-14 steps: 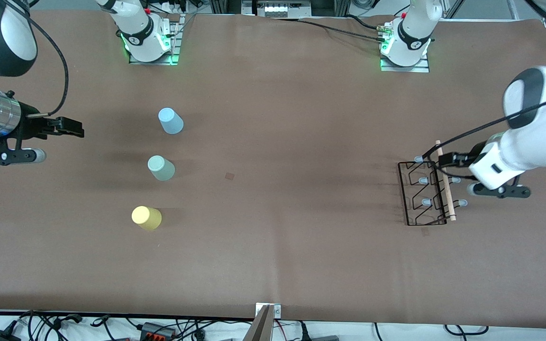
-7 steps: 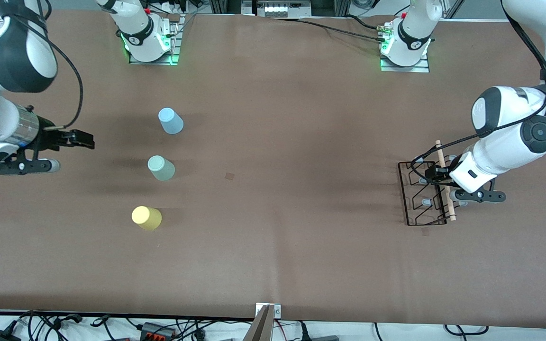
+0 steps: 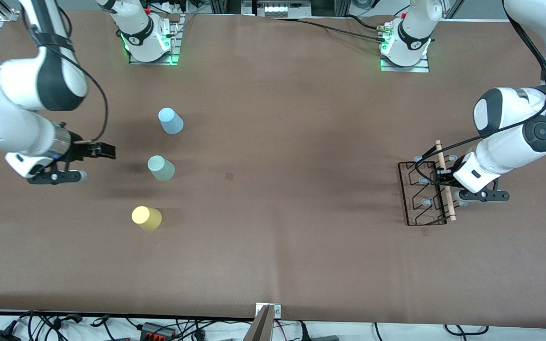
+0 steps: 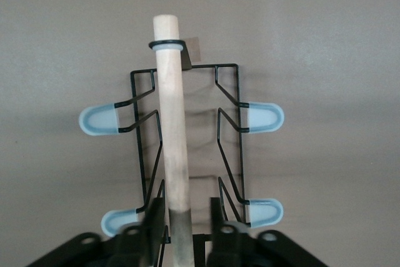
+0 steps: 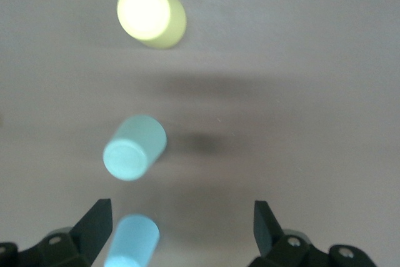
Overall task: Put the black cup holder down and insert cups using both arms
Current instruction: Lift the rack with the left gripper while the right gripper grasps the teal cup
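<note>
The black cup holder (image 3: 424, 193), thin wire with a wooden rod and pale-tipped pegs, stands empty on the surface (image 3: 282, 227) at the left arm's end. The left claw (image 4: 183, 232) is closing around the rod. Three upturned cups (image 3: 161, 168) stand apart. The right claw (image 5: 181, 220) is released.

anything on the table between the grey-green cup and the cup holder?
Only a small dark patch on bare table between grey-green cup and cup holder, per the front view.
</note>
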Controlling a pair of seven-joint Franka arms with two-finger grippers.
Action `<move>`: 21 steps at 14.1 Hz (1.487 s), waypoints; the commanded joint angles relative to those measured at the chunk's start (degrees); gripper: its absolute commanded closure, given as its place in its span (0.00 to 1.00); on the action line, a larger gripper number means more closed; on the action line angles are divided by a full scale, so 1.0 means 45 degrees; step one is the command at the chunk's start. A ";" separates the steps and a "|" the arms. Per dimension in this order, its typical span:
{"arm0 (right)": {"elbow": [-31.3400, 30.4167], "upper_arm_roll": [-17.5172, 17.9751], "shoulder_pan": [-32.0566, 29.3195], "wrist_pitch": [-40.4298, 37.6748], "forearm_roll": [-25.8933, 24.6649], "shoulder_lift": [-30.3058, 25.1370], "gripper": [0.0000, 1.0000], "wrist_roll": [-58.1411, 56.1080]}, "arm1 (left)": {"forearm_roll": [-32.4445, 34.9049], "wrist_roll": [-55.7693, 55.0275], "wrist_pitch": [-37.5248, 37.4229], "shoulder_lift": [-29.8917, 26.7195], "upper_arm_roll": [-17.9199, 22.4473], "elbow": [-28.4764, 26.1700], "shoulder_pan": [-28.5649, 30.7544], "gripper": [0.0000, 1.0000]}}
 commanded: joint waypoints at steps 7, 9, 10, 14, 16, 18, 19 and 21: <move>-0.3342 0.0844 0.0521 0.5465 -0.0071 0.0192 0.00 0.2012 | 0.0197 0.0184 0.0071 -0.0208 0.0025 0.0005 0.0028 0.97; -0.3614 0.0844 0.0599 0.5857 -0.0091 0.0369 0.00 0.2111 | 0.0197 0.0184 -0.0415 -0.0345 -0.0091 0.0589 0.0009 0.98; -0.3945 0.0844 0.0639 0.6323 -0.0072 0.0408 0.00 0.2111 | 0.0197 0.0184 -0.1018 -0.0442 -0.0169 0.1056 -0.0011 0.98; -0.4729 0.0844 0.0756 0.7539 -0.0091 0.0662 0.00 0.2385 | 0.0177 -0.0205 -0.3736 -0.0540 -0.1221 0.2856 -0.0284 0.99; -0.4729 0.0844 0.0776 0.7539 -0.0091 0.0721 0.00 0.2443 | 0.0197 -0.1449 -0.3778 -0.0657 -0.2506 0.2974 -0.0303 0.99; -0.4729 0.0844 0.0737 0.7461 -0.0091 0.0682 0.00 0.2405 | 0.0197 -0.3129 -0.3642 -0.0541 -0.3680 0.3169 -0.0343 0.99; -0.4729 0.0844 0.0737 0.7441 -0.0091 0.0663 0.00 0.2385 | 0.0216 -0.3871 -0.3602 -0.0367 -0.4208 0.3267 -0.0439 0.99; -0.4788 0.0844 0.0736 0.7402 -0.0091 0.0662 0.00 0.2404 | 0.0216 -0.5374 -0.3311 -0.0151 -0.4428 0.3424 -0.1468 0.99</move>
